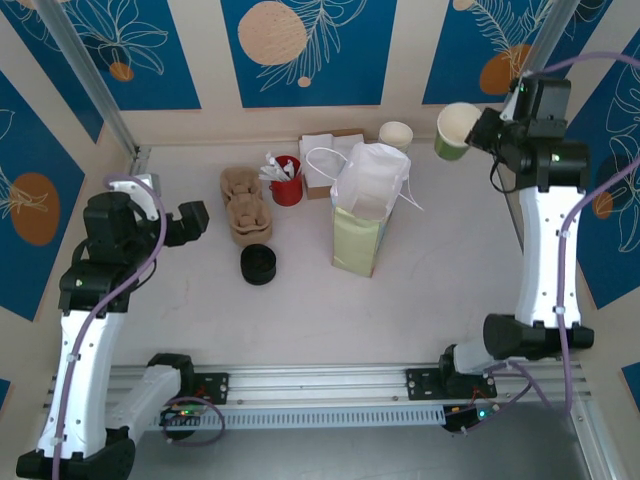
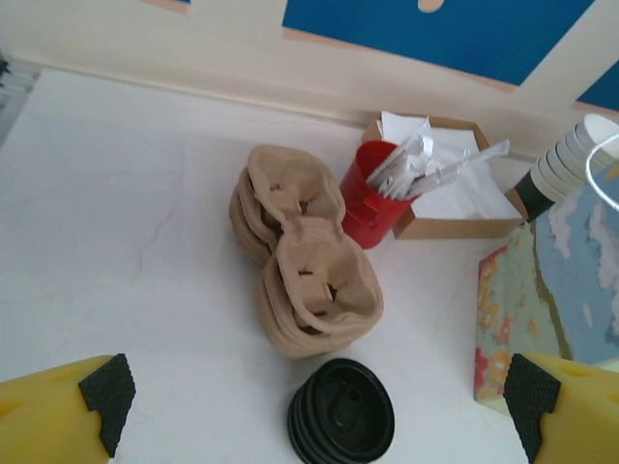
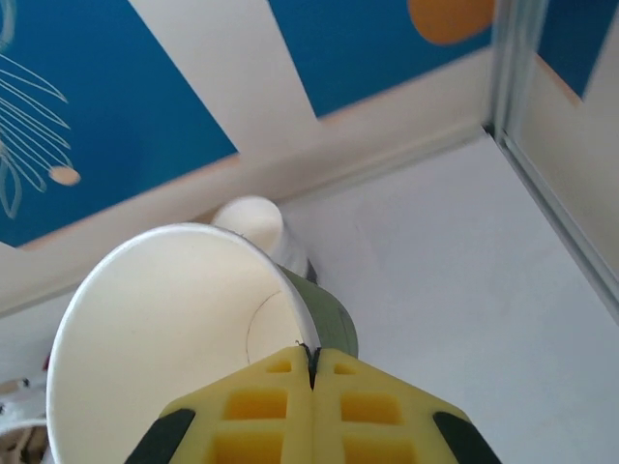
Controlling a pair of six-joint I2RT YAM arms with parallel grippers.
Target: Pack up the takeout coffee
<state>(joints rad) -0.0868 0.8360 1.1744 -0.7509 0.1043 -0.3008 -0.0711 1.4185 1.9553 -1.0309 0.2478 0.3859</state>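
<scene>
Pinching the cup [image 3: 174, 329] by its rim alone, high at back right, the right gripper [image 3: 311, 362] may let it swing or slip. The left gripper [image 1: 193, 221] hangs wide open, empty, near the lids [image 2: 340, 411].

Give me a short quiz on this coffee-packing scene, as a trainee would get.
1. True or false: the paper cup pinched by the right gripper has a lid on it.
2. Which gripper stands open? A) left gripper B) right gripper
3. Fill in: the stack of black lids lies on the table beside the cardboard cup ____.
Key: 1 false; 2 A; 3 carriers.
</scene>
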